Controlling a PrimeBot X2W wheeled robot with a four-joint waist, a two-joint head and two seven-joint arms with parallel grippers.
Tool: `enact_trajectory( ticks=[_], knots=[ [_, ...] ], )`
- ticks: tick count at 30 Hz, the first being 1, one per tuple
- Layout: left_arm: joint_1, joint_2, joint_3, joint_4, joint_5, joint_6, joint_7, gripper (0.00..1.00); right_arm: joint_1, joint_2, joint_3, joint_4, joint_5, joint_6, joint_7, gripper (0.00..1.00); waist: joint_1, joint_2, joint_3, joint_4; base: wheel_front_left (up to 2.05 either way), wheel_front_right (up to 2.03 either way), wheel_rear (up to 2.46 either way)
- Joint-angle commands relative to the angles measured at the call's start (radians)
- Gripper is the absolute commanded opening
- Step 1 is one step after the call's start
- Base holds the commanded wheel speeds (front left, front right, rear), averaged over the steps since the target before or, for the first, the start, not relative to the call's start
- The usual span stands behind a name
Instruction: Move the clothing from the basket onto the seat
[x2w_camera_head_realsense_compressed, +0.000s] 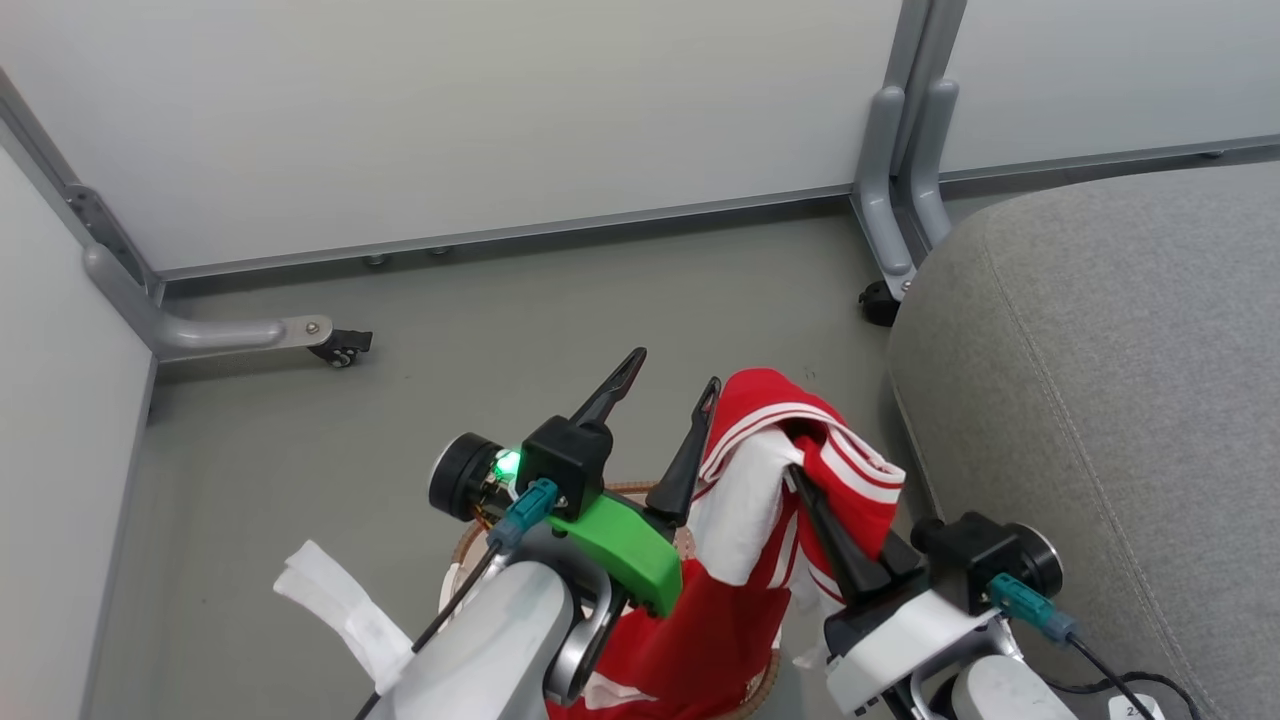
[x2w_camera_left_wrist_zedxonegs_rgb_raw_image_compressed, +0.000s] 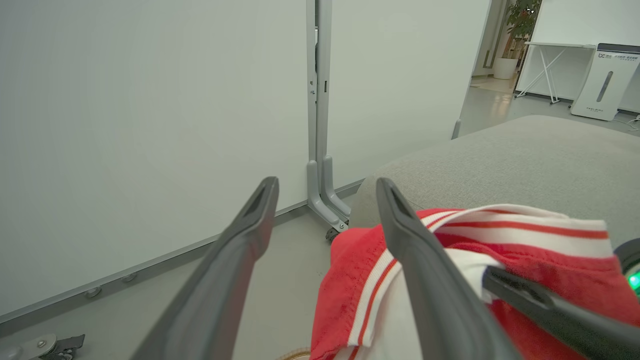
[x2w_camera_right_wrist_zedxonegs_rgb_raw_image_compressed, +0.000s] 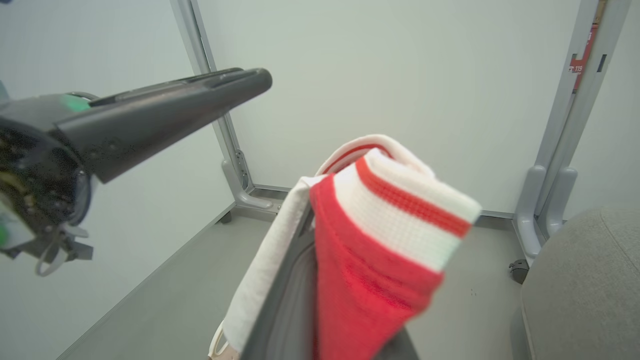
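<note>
A: Right fingers first, state?
B: Right gripper (x2w_camera_head_realsense_compressed: 805, 480) fingers are closed on a fold of the red striped garment (x2w_camera_head_realsense_compressed: 850, 470). Cloth is bunched around the tips, but one tip shows. The rest hangs below the fingers, down into the laundry basket (x2w_camera_head_realsense_compressed: 462, 548). Can't tell if the red cloth in there is the same piece or a second one.
A: Left?
B: Left gripper (x2w_camera_head_realsense_compressed: 673, 372) fingers are spread wide with nothing between them, just beside the garment. Its nearer finger is touching or almost touching the cloth, can't tell which.
A: Seat?
B: Grey seat (x2w_camera_head_realsense_compressed: 1100, 400) is on the outer side of the right fingers, near but apart from the cloth. Garment isn't on it yet.
A: Risks?
B: My guess: the grip is on a bunched fold, so the hanging weight could slide it out during the swing over. The tail could catch the basket rim and drag or tip the basket. The open left finger could snag the cloth.
A: View differences?
B: Right wrist view gives the white ribbed band folded over one grey finger (x2w_camera_right_wrist_zedxonegs_rgb_raw_image_compressed: 292, 295), which the head view doesn't resolve. Head view gives the hanging length and the basket rim. Left wrist view shows the open gap of its gripper (x2w_camera_left_wrist_zedxonegs_rgb_raw_image_compressed: 326, 186) and the seat top (x2w_camera_left_wrist_zedxonegs_rgb_raw_image_compressed: 525, 155) beyond the garment.
</note>
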Motion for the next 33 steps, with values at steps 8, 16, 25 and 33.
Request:
enact_trajectory(
  ticks=[8,16,25,33],
  knots=[
    [0.078,0.047,0.073,-0.108,0.065,-0.027,0.000,1.00,-0.029,-0.003,-0.105,-0.103,-0.072,0.000,-0.002,0.00,0.0000,0.0000,0.067,-0.068,0.00,0.00,0.00],
    [0.152,0.095,0.141,-0.225,0.164,-0.080,0.000,1.00,-0.061,-0.003,-0.203,-0.250,-0.096,0.000,-0.002,0.00,0.0000,0.0000,0.162,-0.204,0.00,0.00,0.00],
    [0.204,0.109,0.142,-0.244,0.243,-0.147,0.000,1.00,0.006,-0.002,-0.291,-0.390,-0.084,0.000,-0.002,0.00,0.0000,0.0000,0.228,-0.355,0.00,0.00,0.00],
    [0.184,0.113,0.105,-0.229,0.261,-0.169,0.000,1.00,0.085,-0.002,-0.330,-0.473,-0.065,0.000,-0.002,0.00,0.0000,0.0000,0.293,-0.438,0.00,0.00,0.00]
  ],
)
